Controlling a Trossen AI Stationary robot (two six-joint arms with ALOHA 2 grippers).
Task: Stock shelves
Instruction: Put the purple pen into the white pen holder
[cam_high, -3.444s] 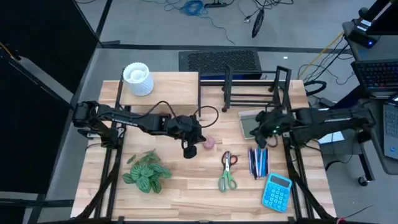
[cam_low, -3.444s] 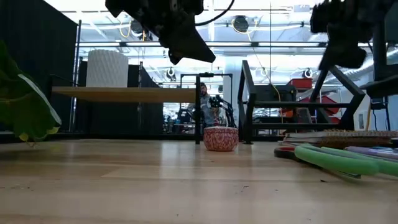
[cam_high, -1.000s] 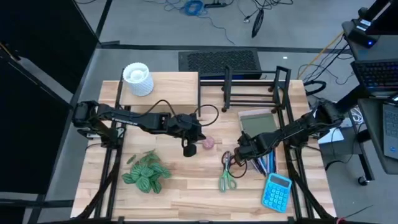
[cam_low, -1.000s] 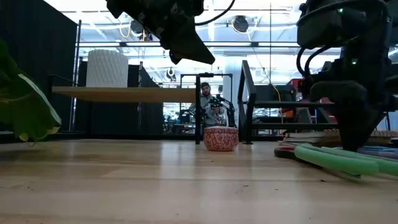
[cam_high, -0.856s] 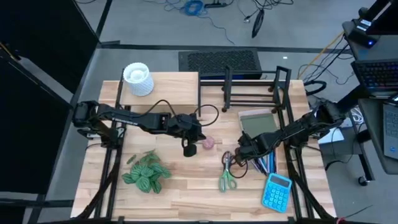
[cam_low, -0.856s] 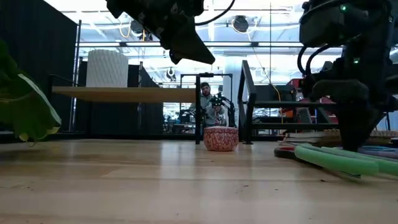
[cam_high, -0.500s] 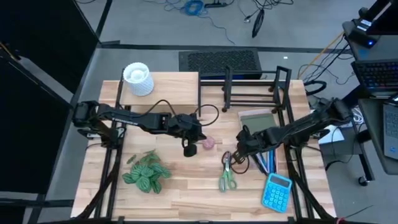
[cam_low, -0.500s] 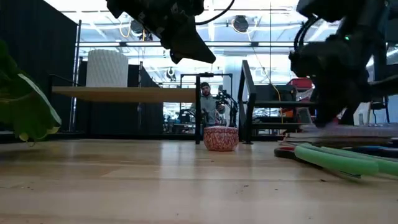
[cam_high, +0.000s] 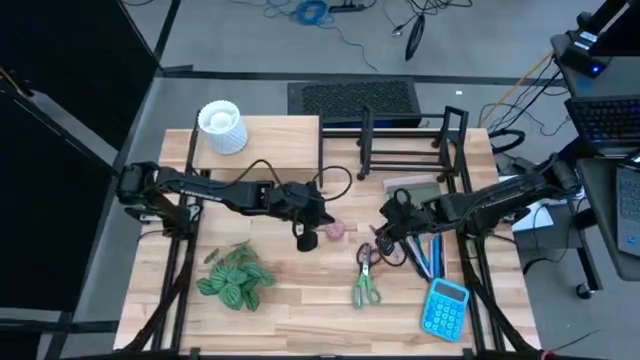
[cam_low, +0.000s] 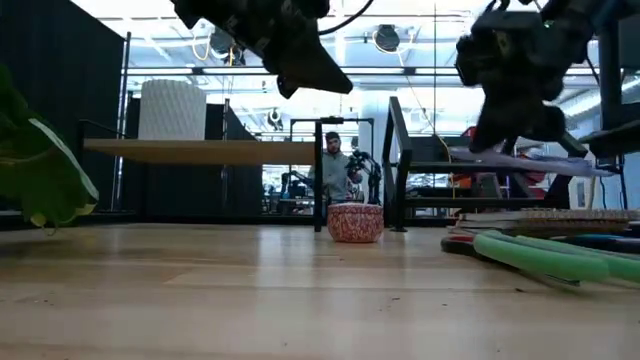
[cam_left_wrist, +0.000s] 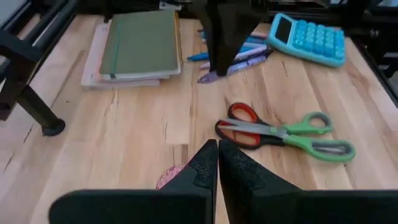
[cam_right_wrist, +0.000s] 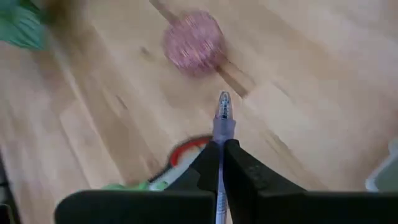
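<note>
Clamped tight on a purple pen, the right gripper hangs above the tabletop just beside the red-and-green scissors, on the side nearer the black wire rack. The pen pokes out past the fingertips, and from the low camera it shows as a thin, slightly tilted line under the gripper.

Over by the small pink bowl, the left gripper hovers just beside it with its fingers pressed together and nothing between them.

From the scissors, the remaining pens lie just to the side away from the bowl, a blue calculator sits near the table's front edge, and a stack topped by a green notebook lies between the pens and the wire rack. A leafy green plant lies on the far side of the bowl.

Beside the wire rack at the back of the table stands the pale wooden riser shelf, with a white ribbed pot on top of it.

A person stands far off in the room behind.
</note>
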